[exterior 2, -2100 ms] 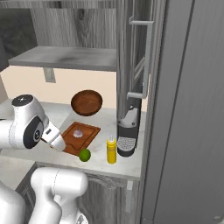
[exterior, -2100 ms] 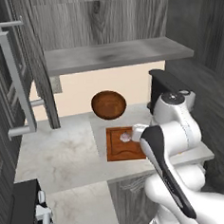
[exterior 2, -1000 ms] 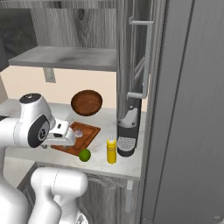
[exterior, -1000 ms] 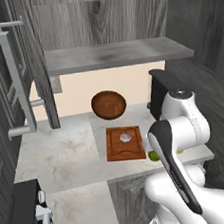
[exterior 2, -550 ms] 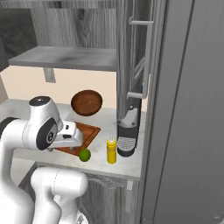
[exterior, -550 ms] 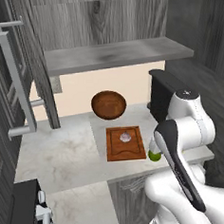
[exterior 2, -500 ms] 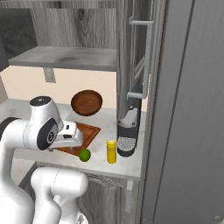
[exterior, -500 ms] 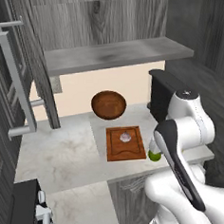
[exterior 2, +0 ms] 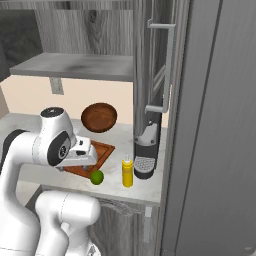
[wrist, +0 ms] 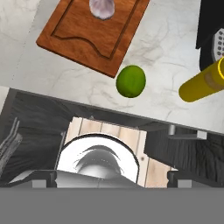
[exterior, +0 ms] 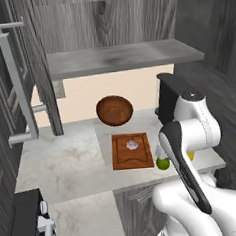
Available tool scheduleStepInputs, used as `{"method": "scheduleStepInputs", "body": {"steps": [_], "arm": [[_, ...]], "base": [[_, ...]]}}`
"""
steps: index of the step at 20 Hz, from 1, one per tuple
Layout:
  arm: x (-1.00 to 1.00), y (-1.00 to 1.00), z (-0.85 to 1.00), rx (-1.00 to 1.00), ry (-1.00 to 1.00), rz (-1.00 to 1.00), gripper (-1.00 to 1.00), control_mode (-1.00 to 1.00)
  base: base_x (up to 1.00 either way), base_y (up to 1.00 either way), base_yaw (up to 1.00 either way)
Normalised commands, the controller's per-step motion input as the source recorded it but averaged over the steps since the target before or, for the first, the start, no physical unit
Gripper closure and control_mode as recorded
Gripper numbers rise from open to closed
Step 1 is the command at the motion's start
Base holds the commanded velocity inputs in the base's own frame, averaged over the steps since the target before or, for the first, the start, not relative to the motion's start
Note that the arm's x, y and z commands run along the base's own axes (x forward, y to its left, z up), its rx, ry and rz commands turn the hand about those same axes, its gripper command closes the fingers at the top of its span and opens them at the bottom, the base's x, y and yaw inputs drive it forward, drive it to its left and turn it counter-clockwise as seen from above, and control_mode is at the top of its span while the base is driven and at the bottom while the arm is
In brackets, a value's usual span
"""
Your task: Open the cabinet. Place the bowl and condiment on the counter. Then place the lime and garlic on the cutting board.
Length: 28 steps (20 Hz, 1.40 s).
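Marbled counter runs beneath the open cabinet; the bowl leans at the back wall and the garlic sits on the cutting board. Lime lies just off the board, near the condiment. Folded low, the arm points its gripper downward, jaws wide apart, holding nothing.

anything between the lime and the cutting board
Nothing: in the hand view, a bare strip of the counter separates the lime from the notched edge of the cutting board. The garlic already sits on the board.
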Motion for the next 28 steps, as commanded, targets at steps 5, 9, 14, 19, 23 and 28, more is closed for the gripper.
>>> {"method": "scheduleStepInputs", "body": {"steps": [5,9,14,19,23,28], "arm": [[0.25,-0.08,-0.11,0.00,0.10,0.00,-1.00,-1.00],[0.32,-0.02,-0.27,0.00,0.13,0.00,-1.00,-1.00],[0.25,0.00,-0.34,0.00,0.09,0.00,-1.00,-1.00],[0.06,-0.01,-0.22,0.00,0.03,0.00,-1.00,-1.00],[0.00,-0.05,-0.29,0.00,0.04,-0.01,-1.00,-1.00],[0.00,-0.05,-0.18,0.00,0.02,-0.04,-1.00,-1.00]], "base": [[0.00,0.00,0.00],[0.00,0.00,0.00],[0.00,0.00,0.00],[0.00,0.00,0.00],[0.00,0.00,0.00],[0.00,0.00,0.00]]}}
